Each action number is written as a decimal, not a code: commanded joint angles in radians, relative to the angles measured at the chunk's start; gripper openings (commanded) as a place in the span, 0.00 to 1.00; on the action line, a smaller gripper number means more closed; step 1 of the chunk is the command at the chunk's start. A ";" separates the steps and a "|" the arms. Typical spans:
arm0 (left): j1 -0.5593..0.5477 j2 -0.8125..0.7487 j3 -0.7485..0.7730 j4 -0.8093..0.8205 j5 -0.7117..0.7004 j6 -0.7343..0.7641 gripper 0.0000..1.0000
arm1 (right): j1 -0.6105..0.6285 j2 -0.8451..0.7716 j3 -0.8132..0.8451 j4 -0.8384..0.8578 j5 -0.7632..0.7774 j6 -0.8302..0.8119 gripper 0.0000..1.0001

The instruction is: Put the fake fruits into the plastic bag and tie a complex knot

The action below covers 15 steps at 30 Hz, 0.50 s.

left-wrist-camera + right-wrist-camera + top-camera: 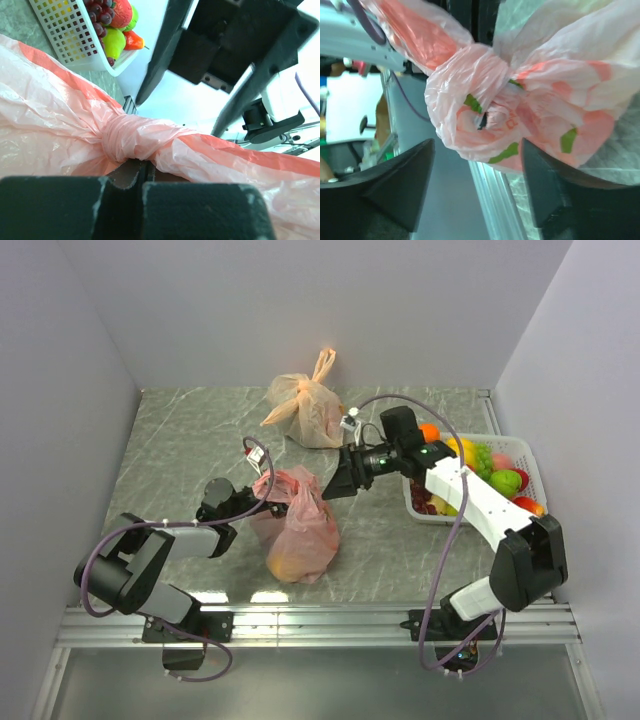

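Observation:
The pink-red plastic bag (297, 525) stands mid-table with fruit showing through its lower part. Its handles are twisted into a knot (480, 115), which also shows in the left wrist view (127, 137). My left gripper (266, 497) is at the bag's upper left; its jaws (145, 171) are shut, with the bag's plastic at their tips just under the knot. My right gripper (338, 483) is open at the bag's upper right, its fingers (400, 185) apart on either side of the knot, not touching it. More fake fruits (505, 481) lie in the basket.
A white mesh basket (420, 512) of fruit stands at the right, under my right arm; it also shows in the left wrist view (65, 35). A pale orange tied bag (308, 408) stands at the back centre. Walls close in left, right and behind.

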 commanded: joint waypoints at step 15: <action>-0.017 0.013 0.036 0.103 0.015 -0.002 0.00 | 0.140 0.022 -0.082 0.170 0.093 0.068 0.74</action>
